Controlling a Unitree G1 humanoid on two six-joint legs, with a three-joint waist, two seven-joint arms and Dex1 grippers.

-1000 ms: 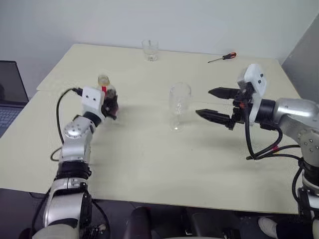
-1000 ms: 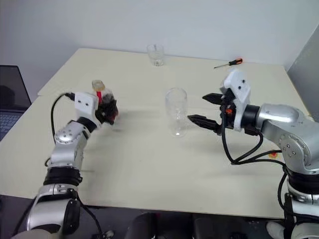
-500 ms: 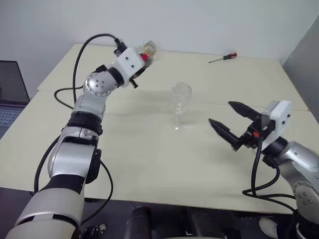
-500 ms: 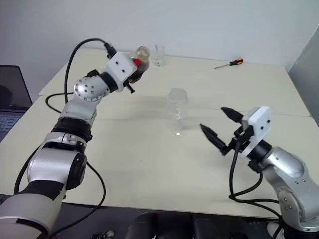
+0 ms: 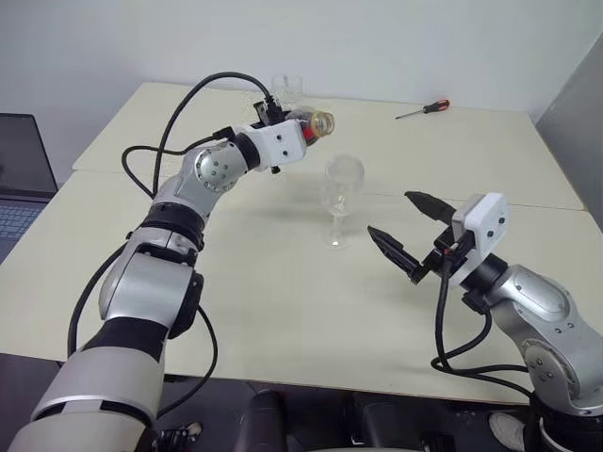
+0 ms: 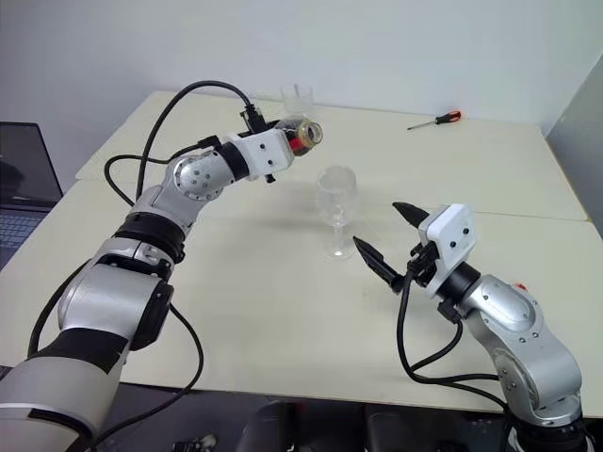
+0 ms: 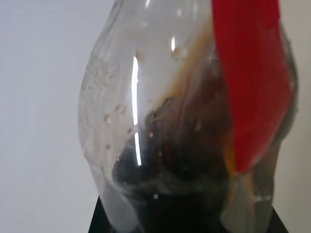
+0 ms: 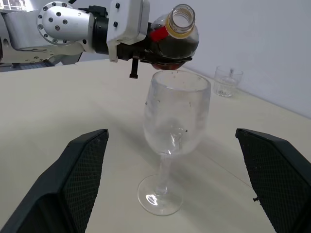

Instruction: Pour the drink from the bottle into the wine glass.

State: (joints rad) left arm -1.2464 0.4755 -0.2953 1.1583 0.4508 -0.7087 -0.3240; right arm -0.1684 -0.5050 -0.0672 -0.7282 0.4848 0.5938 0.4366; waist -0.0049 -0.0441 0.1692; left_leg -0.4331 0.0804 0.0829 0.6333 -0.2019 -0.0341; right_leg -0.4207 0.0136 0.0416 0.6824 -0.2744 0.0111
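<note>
bottle is lying tilted in my left gripper, clamped tight just above and behind the wine glass so its open mouth is aiming at the rim, while i am keeping my right gripper wide open and empty beside the stem, probably for steadying.

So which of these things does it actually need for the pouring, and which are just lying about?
Needed: bottle with the drink, held in the left gripper; wine glass; right gripper, open beside the glass.

Lying about: tumbler, screwdriver, laptop.
</note>
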